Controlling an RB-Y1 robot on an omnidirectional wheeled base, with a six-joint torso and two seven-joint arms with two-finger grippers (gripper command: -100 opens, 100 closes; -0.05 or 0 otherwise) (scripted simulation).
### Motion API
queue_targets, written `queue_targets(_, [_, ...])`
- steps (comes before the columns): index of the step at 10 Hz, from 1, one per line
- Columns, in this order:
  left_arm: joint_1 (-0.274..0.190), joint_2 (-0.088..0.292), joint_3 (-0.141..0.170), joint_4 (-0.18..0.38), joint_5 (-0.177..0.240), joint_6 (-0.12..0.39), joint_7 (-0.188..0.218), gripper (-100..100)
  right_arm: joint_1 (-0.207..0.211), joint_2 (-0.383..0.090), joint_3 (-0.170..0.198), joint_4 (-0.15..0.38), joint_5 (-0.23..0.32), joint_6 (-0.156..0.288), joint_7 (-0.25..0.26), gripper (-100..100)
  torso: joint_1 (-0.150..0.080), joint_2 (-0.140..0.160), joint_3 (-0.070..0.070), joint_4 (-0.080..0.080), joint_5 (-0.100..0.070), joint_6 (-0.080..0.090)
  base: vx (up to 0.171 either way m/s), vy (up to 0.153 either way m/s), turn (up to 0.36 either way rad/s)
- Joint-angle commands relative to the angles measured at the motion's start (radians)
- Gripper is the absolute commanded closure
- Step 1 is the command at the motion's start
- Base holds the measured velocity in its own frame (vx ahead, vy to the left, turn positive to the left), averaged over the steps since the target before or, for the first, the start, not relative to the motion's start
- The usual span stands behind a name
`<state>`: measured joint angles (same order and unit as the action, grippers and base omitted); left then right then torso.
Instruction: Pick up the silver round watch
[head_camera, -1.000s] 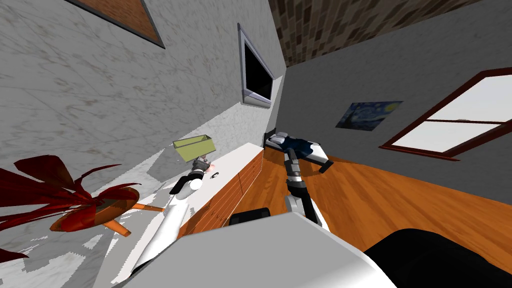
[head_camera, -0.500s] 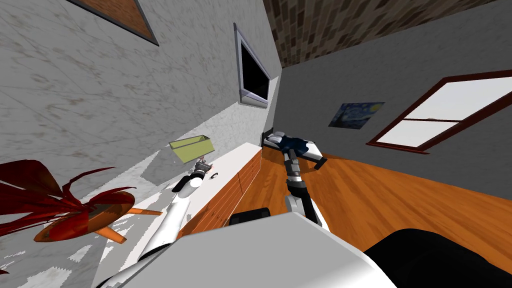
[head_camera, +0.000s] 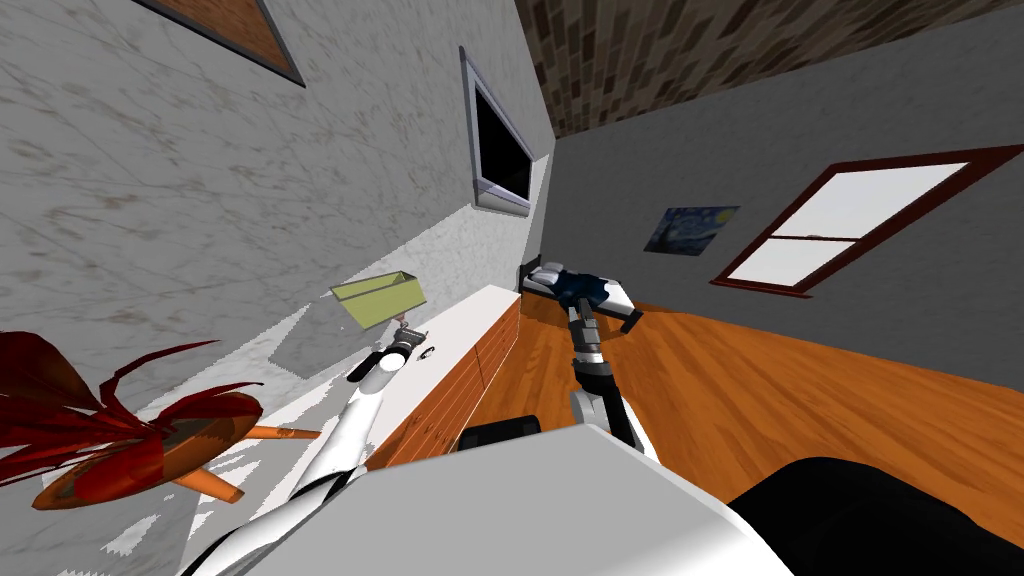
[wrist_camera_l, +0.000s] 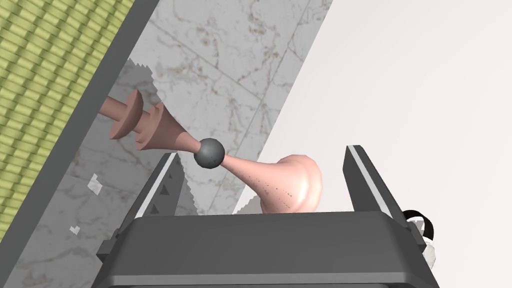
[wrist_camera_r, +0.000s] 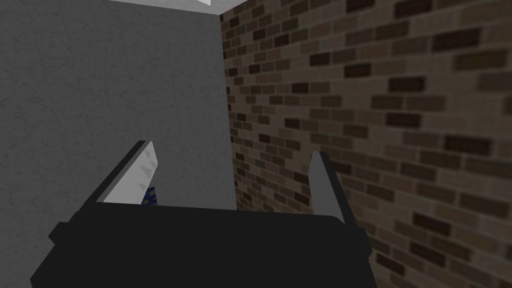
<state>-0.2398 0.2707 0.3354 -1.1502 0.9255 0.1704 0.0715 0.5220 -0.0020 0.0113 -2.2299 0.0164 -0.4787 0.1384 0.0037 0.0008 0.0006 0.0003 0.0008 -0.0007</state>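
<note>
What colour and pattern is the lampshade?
Yellow-green lampshade with a woven pattern, clearest in the left wrist view.

No text, label, brand, number or sign is legible on any surface. The wall painting (head_camera: 692, 228) carries only blue and yellow swirls, and the lamp shade (wrist_camera_l: 45, 75) only a plain yellow-green weave. The watch (head_camera: 427, 351) is too small for any dial markings to be read.
</note>
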Motion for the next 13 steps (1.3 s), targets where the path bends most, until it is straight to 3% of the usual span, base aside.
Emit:
queue_targets(1, [-0.012,0.001,0.006,0.040,0.014,0.015,0.005,-100,0.000,0.000,0.000,0.000,0.000,0.000,0.000,0,0.000,0.000,0.000,0.000,0.000,0.000,-0.020,0.046,-0.080])
queue_targets(4, [-0.049,0.009,0.023,0.124,0.072,0.057,0.020,-100,0.000,0.000,0.000,0.000,0.000,0.000,0.000,0,0.000,0.000,0.000,0.000,0.000,-0.001,-0.025,0.046,-0.097])
queue_targets(7, [-0.065,0.013,0.030,0.184,0.098,0.077,0.026,-100,0.000,0.000,0.000,0.000,0.000,0.000,0.000,0,0.001,0.001,0.000,0.000,0.000,0.000,-0.031,0.057,-0.071])
queue_targets(9, [-0.092,0.021,0.042,0.255,0.144,0.111,0.039,-100,0.000,0.000,0.000,0.000,0.000,0.000,0.000,0,-0.001,0.000,0.000,0.000,0.000,0.000,-0.030,0.054,-0.127])
queue_targets(10, [-0.092,0.021,0.042,0.267,0.144,0.111,0.039,-100,0.000,0.000,0.000,0.000,0.000,0.000,0.000,0,0.001,0.000,0.000,0.000,0.000,0.000,-0.035,0.064,-0.057])
queue_targets(13, [-0.117,0.028,0.054,0.372,0.196,0.150,0.053,-100,0.000,0.000,0.000,0.000,0.000,0.000,0.000,0,0.002,0.001,0.001,0.000,0.000,0.000,-0.040,0.075,-0.119])
